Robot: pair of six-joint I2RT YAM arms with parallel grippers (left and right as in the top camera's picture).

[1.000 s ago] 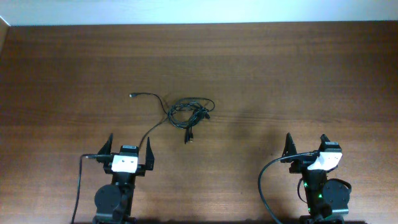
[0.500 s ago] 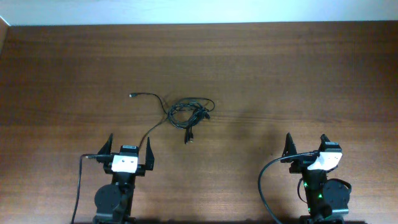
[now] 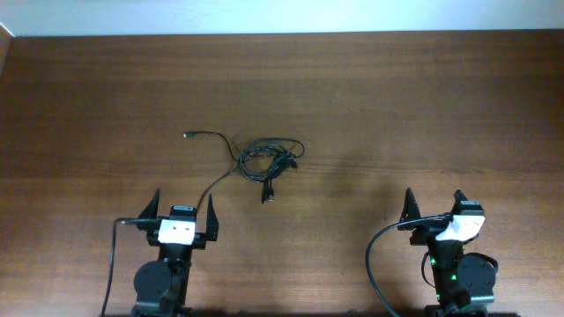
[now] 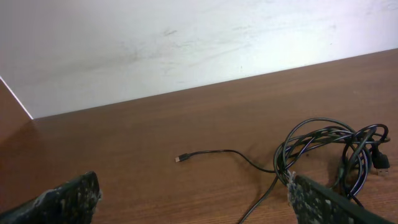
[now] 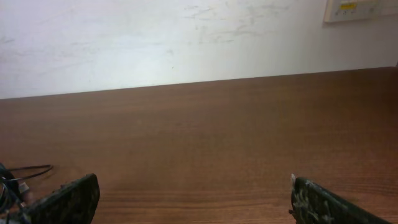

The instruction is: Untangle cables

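- Writing is showing up in only one place: a pale wall plate (image 5: pixel 359 9) with a yellow patch, which I am seeing on the wall (image 5: pixel 186 37) far beyond the cables in the right wrist view. Its print is too small for me to read.
- I am watching the cables (image 3: pixel 269 158) lying in a loose black knot on the wooden table (image 3: pixel 397 88), with nothing touching the knot.
- One strand is trailing out of the knot on the side away from the right arm and ending in a small plug (image 3: pixel 187 135).
- A second plug (image 3: pixel 267 199) is lying just beside the knot, on the side facing the arms.
- Another strand is running from the knot toward the left gripper (image 3: pixel 183 195) and passing on beneath it, well below its fingers.
- That gripper is sitting level on the near side of the cables, pointing toward them, with its fingers spread wide and gripping nothing.
- Through its wrist camera I am seeing the knot lying ahead, toward the finger nearer the right arm.
- The right gripper (image 3: pixel 434 195) is sitting well apart from the cables, level with its partner and facing the wall. Its fingers are spread wide too, with nothing between them.
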